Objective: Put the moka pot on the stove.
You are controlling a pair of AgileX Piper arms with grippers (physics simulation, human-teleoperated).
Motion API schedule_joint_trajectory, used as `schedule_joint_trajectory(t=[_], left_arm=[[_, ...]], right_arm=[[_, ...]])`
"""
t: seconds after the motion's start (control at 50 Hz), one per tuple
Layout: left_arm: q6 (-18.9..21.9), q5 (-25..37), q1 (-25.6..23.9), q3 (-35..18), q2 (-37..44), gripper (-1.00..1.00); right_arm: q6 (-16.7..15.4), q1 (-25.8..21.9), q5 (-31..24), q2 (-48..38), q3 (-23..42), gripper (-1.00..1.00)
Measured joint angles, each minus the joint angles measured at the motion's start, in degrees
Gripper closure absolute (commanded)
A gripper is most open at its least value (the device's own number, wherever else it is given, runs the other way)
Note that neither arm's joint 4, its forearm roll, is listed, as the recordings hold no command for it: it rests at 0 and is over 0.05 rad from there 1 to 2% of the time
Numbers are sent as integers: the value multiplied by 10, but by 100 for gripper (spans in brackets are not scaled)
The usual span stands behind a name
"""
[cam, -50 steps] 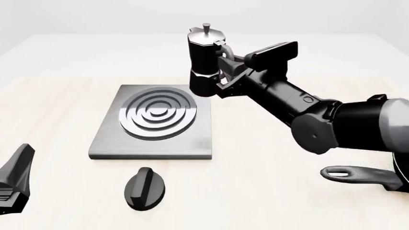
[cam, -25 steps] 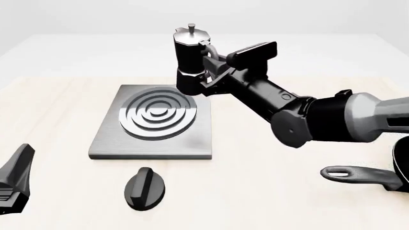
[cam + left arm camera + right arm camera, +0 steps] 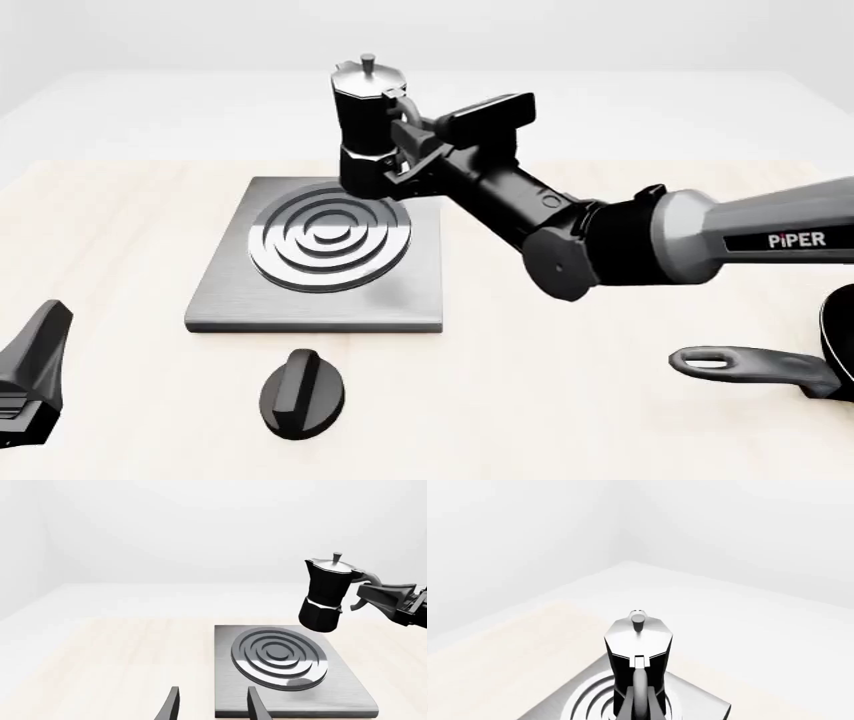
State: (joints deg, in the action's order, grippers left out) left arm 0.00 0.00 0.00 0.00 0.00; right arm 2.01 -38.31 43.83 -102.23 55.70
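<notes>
The moka pot (image 3: 363, 125), black with a silver lid and knob, hangs upright in the air over the far right part of the stove (image 3: 227, 295). My right gripper (image 3: 403, 140) is shut on its curved side handle. The stove is a flat grey plate with a shiny ring burner (image 3: 330, 240). In the left wrist view the pot (image 3: 325, 597) floats above the stove's (image 3: 350, 687) far edge. In the right wrist view the pot (image 3: 639, 652) is seen from behind its handle, above the burner rings. My left gripper (image 3: 30, 375) is open and empty at the near left.
A black oval knob (image 3: 303, 393) lies on the table just in front of the stove. The long handle of a black pan (image 3: 747, 365) reaches in at the near right. My right arm stretches across the table's right half.
My right gripper has carried the moka pot to the left, from beyond the stove's right corner to above the burner's far right side. The left arm has not moved.
</notes>
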Motion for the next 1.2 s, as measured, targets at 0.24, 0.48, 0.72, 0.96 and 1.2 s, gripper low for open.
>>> schedule_joint_trajectory(t=[0.24,0.48,0.72,0.96,1.2], left_arm=[[0,0,0,0,0,-100],[0,0,0,0,0,-100],[0,0,0,0,0,-100],[0,0,0,0,0,-100],[0,0,0,0,0,-100]], right_arm=[[1,-12,4,-30,26,100],[2,-19,7,-59,49,100],[8,-23,8,-85,69,100],[14,-27,9,-107,80,100],[19,-30,9,-123,85,100]])
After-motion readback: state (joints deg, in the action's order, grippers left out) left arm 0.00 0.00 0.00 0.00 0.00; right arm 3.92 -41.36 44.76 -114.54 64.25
